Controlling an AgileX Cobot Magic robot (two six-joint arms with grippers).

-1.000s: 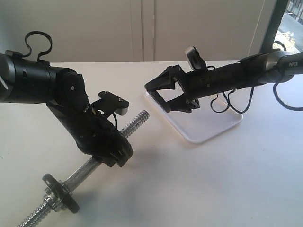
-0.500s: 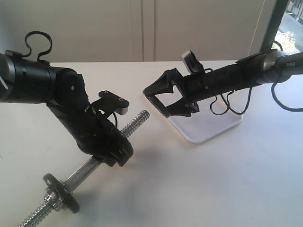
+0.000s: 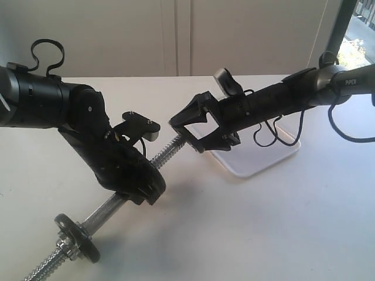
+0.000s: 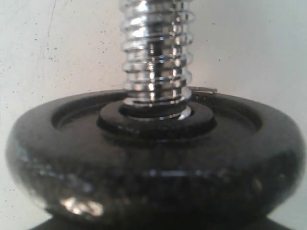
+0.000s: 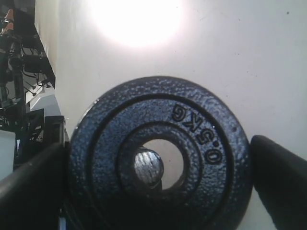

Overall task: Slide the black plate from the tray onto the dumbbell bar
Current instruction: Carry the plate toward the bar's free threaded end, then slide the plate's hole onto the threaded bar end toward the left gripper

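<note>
My right gripper [image 3: 186, 137] is shut on the black plate [image 3: 183, 133], which it holds edge-on above the table, just left of the white tray [image 3: 258, 161]. The plate is at the raised threaded tip of the dumbbell bar [image 3: 166, 151]. In the right wrist view the plate [image 5: 105, 143] sits between both fingers [image 5: 33, 191], and the bar's end [image 5: 147, 167] shows through its centre hole, off-centre. My left gripper [image 3: 137, 184] is shut on the bar's middle and holds it tilted. A duller disc [image 3: 76, 231] sits on the low end [image 4: 153, 167].
A chrome collar nut [image 3: 67, 249] sits behind the lower disc on the threaded rod [image 4: 156, 57]. The right arm's cable [image 3: 281, 129] hangs over the tray. White cabinet doors close off the back of the white table.
My right gripper has carried the black plate left, away from the tray, to the bar's raised tip. The left arm and the bar have stayed put.
</note>
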